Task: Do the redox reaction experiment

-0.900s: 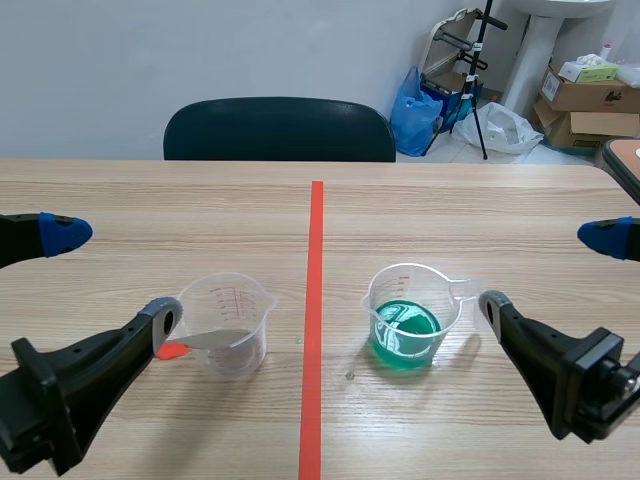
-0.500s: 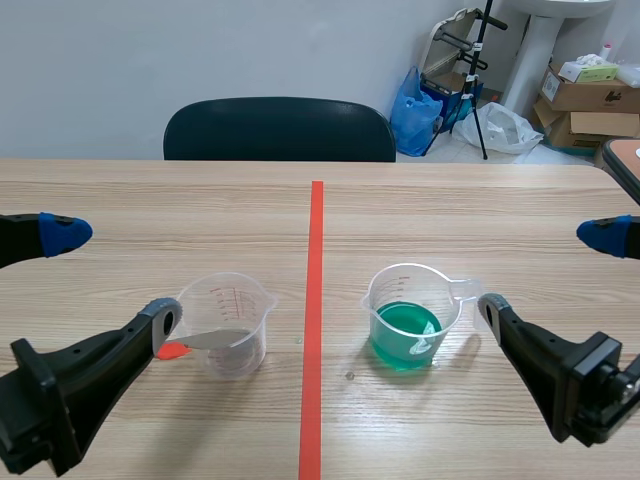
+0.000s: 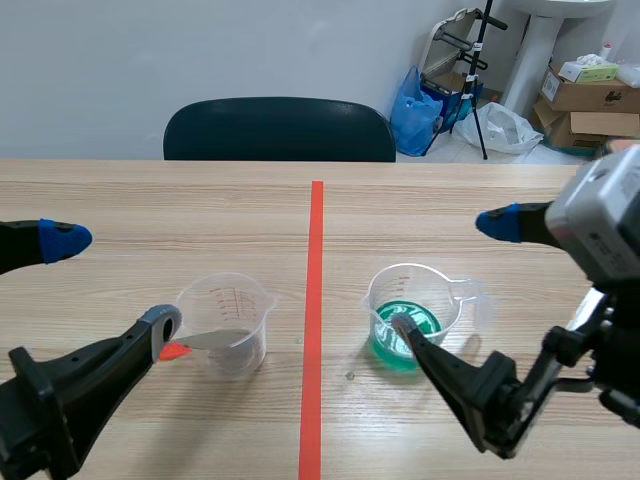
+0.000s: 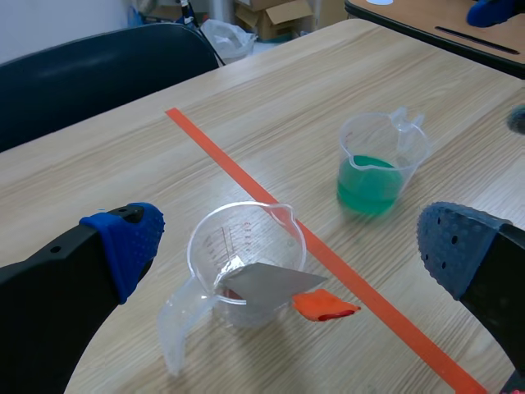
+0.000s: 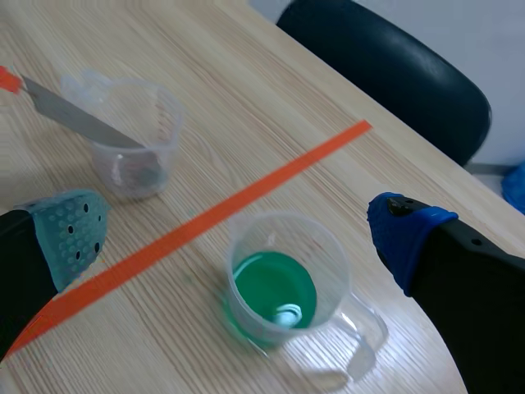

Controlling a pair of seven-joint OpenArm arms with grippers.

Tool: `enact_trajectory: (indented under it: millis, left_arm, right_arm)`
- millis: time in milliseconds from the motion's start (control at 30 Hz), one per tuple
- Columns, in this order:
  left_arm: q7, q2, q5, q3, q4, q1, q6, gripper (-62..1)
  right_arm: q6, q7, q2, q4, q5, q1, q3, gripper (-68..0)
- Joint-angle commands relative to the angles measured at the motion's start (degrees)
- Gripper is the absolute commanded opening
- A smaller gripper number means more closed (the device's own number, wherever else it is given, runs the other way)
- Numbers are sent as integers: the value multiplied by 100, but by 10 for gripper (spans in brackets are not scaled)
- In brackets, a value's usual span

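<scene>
left gripper (image 3: 112, 280): wide open, empty, beside clear cup (image 3: 225, 320)
right gripper (image 3: 447, 273): wide open, empty, at green-liquid cup (image 3: 432, 305)
spatula (image 3: 215, 339): leaning in clear cup, left of tape (image 3: 315, 300)

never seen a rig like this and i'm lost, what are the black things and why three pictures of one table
This is a robot with two black arms, each ending in a two-fingered pincer with soft pads. The wide picture is taken from between the arms. The left pincer comes in from one side and the right pincer from the other. The other two pictures come from a camera on each wrist, looking past that arm's own fingers.

On the wooden table stand two clear measuring cups, one on each side of an orange-red tape line, which is only a mark. The green-liquid cup is one. The second cup has a thin metal strip leaning in it, its orange-red end sticking out. Both pincers are open and hold nothing.
</scene>
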Motion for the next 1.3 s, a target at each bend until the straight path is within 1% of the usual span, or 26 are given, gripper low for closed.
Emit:
enact_trajectory:
  millis: [0,33,100,133,200,267,400,500,600,700,800,833,900,1000,1067,1167,1267]
  left_arm:
    - [-214,-48,-46,-116,68,273,79,14]
    - [-358,-48,11,-177,68,407,131,14]
    - [-763,-48,225,-332,70,699,212,14]
    - [-946,-48,302,-426,70,868,238,14]
    - [-1257,-48,400,-634,70,1204,247,14]
    - [-1469,-46,398,-859,70,1558,247,14]
    - [-1624,-46,402,-1327,70,2218,247,14]
    - [-1744,-46,527,-1714,70,2695,251,14]
    - [-2092,-46,691,-2065,70,3169,254,14]
    - [-2450,-44,697,-2361,68,3169,404,14]
    - [-2400,2,728,-2544,-70,3169,442,14]
    - [-2441,4,765,-2566,-109,3169,511,14]
    - [-2422,17,960,-2588,-175,3169,527,14]
    - [-2444,22,1128,-2586,-262,3169,525,14]
    - [-2450,31,1154,-2586,-304,3169,525,14]
    - [-2557,70,1322,-2586,-369,3169,525,14]
    - [-2597,83,1440,-2586,-433,3169,525,14]
  right_arm:
    - [101,85,42,57,-4,210,-96,4]
    - [177,87,42,57,-68,310,-208,4]
    - [348,85,42,57,-205,527,-444,4]
    - [365,85,42,57,-293,638,-568,4]
    - [358,83,42,44,-417,870,-820,4]
    - [358,81,39,-22,-470,1113,-1082,4]
    - [358,85,37,-313,-579,1672,-1692,4]
    - [358,103,2,-619,-675,2100,-2203,4]
    - [356,162,-9,-951,-678,2505,-2752,4]
    - [350,398,-13,-1294,-691,2900,-3276,4]
    - [269,535,-155,-1644,-754,3228,-3679,4]
    - [269,557,-236,-1757,-863,3316,-3779,4]
    - [258,560,-437,-1989,-1040,3482,-3947,4]
    - [83,623,-715,-2260,-1178,3644,-4100,4]
    - [0,621,-848,-2328,-1189,3700,-4142,4]
    - [0,621,-984,-2332,-1237,3738,-4144,4]
    - [-20,619,-1038,-2332,-1294,3744,-4144,4]
